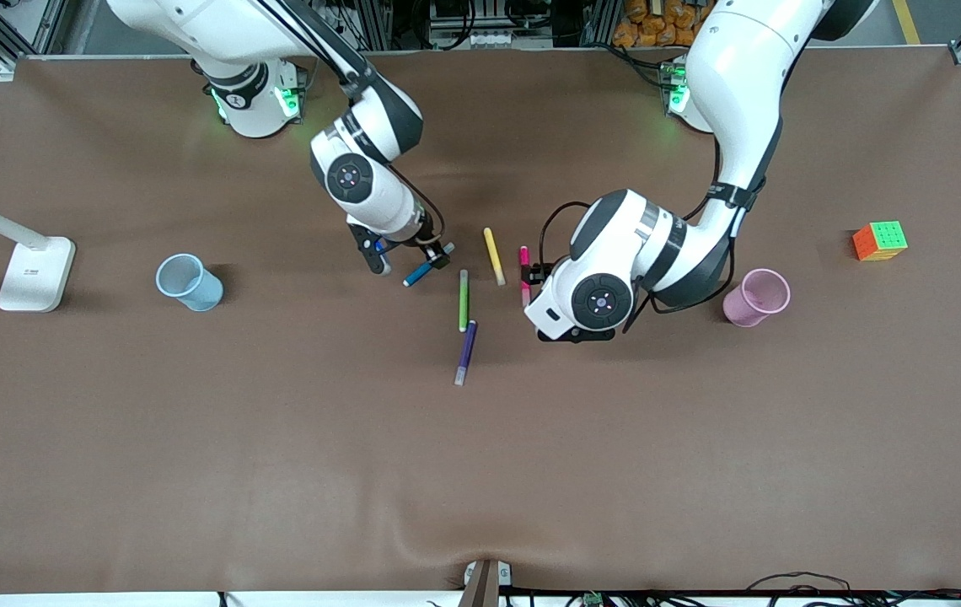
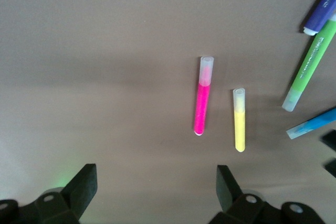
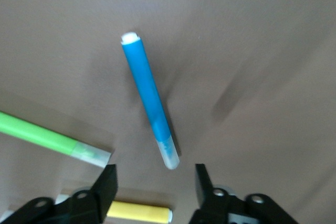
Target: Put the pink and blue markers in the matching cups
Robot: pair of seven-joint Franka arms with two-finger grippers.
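The blue marker (image 1: 423,271) lies on the brown table; it also shows in the right wrist view (image 3: 149,98). My right gripper (image 1: 410,258) hangs open just over it (image 3: 155,182), with the marker's greyish cap end near the gap between the fingers. The pink marker (image 1: 523,270) lies beside the yellow one, and shows in the left wrist view (image 2: 202,98). My left gripper (image 1: 536,275) is open and empty (image 2: 156,187), over bare table next to the pink marker. The light blue cup (image 1: 188,282) stands toward the right arm's end. The pink cup (image 1: 755,297) stands toward the left arm's end.
A yellow marker (image 1: 493,255), a green marker (image 1: 463,299) and a purple marker (image 1: 466,351) lie between the two grippers. A colour cube (image 1: 879,240) sits past the pink cup. A white lamp base (image 1: 35,271) stands at the right arm's end.
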